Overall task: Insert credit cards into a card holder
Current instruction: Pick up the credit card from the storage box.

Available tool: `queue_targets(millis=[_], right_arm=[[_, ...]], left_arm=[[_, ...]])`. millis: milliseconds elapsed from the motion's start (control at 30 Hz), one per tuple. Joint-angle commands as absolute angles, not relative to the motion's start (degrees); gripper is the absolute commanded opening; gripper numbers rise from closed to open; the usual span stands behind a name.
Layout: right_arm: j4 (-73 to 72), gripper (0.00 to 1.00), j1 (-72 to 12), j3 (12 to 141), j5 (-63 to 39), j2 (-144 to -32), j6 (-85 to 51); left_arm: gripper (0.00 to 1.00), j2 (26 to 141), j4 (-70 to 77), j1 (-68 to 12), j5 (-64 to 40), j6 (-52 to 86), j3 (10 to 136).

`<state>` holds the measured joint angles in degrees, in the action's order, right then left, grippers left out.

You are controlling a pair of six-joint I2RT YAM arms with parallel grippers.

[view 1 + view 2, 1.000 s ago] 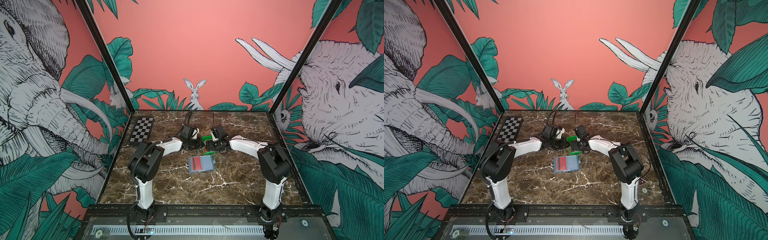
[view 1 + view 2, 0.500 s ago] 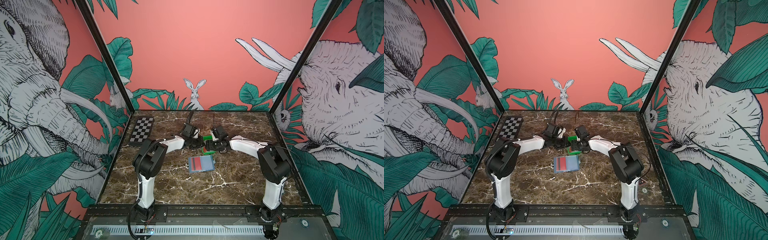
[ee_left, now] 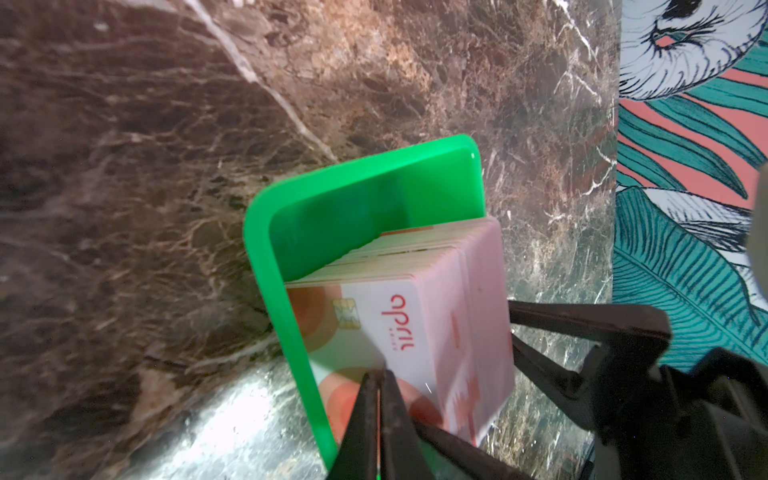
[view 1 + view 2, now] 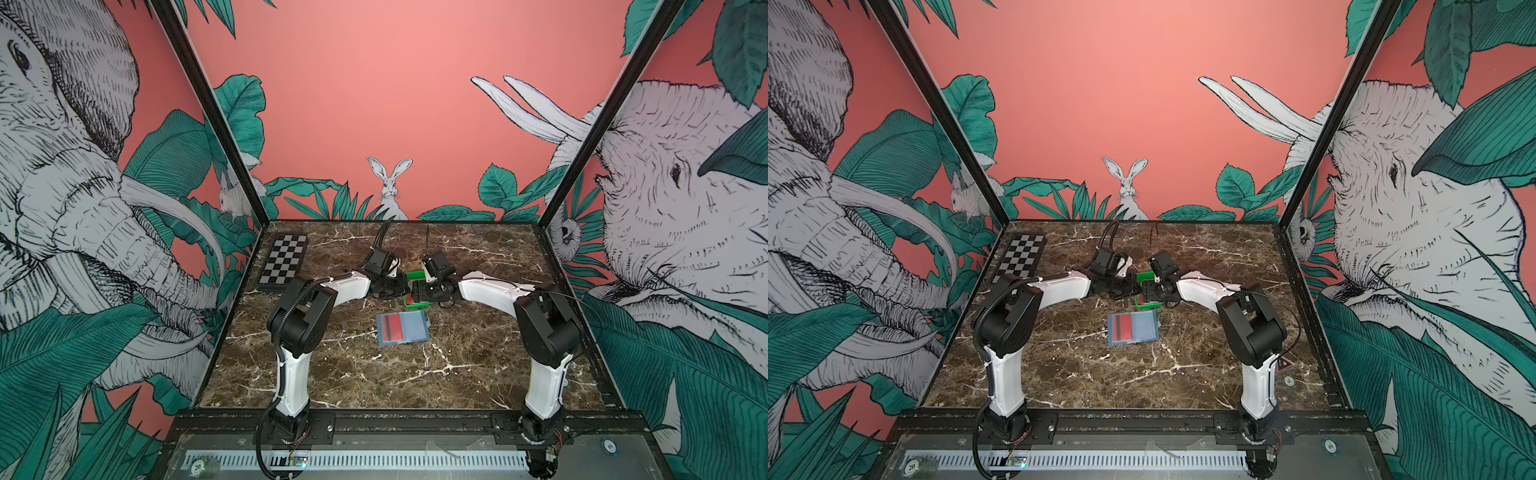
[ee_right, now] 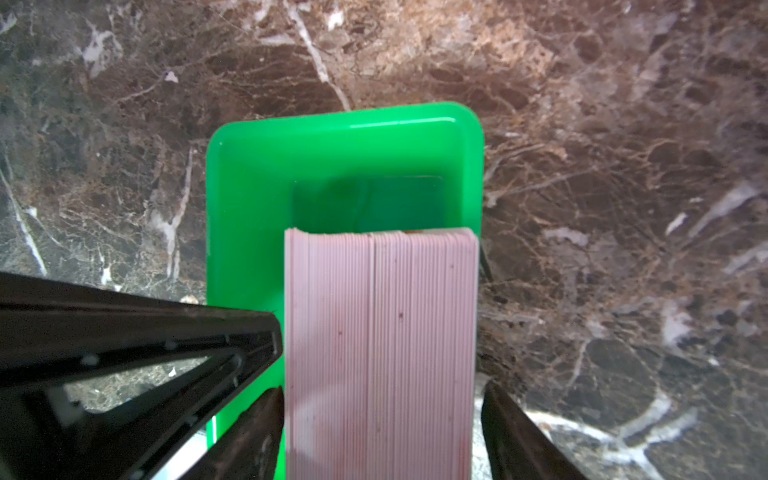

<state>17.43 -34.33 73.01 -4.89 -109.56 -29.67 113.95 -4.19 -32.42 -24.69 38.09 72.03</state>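
Top views: both grippers crowd over the green tray (image 4: 415,306), so the credit cards (image 5: 380,353) barely show there, only a red patch between the black parts. The finger tips can't be made out from above.

Right wrist view: the cards stand on edge in a stack in the tray (image 5: 249,187). The stack's near end is cut off by the frame and the tray floor under it is hidden. The right gripper (image 5: 382,390) is spread wide, one finger against each face of the stack, but isn't clamped on it.

Left wrist view: the left gripper (image 3: 379,376) is pinched closed with its tip on the front card's face. No card shows between the fingers. The lower part of the front card is covered by these fingers, and the red print on it is blurred. The right gripper's black fingers block the far side of the stack.

The card holder (image 4: 413,326) lies open and flat on the table (image 4: 457,365), just on the near side of the tray, apart from both grippers. A red card (image 4: 390,327) with a dark stripe sits in its left half. A checkerboard (image 4: 282,262) lies at the far left, well apart.
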Motion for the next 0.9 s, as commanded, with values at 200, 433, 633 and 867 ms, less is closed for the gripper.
queue_targets(millis=[200,433,633,867], right_arm=[[19.2,0.74,-33.6,73.0,-2.1,-108.8,-27.9],[20.3,0.74,-33.0,73.0,-1.6,-107.5,-27.1],[20.3,0.74,-32.9,72.7,-1.5,-106.9,-26.9],[20.7,0.74,-32.7,72.4,-1.0,-106.0,-26.6]], left_arm=[[0.08,113.9,-7.6,-32.2,-22.7,36.4,72.1],[0.07,113.5,-7.4,-32.2,-22.5,36.3,71.3],[0.06,112.9,-6.9,-32.1,-22.3,36.3,70.7],[0.06,113.1,-6.9,-32.2,-22.5,36.2,70.6]])
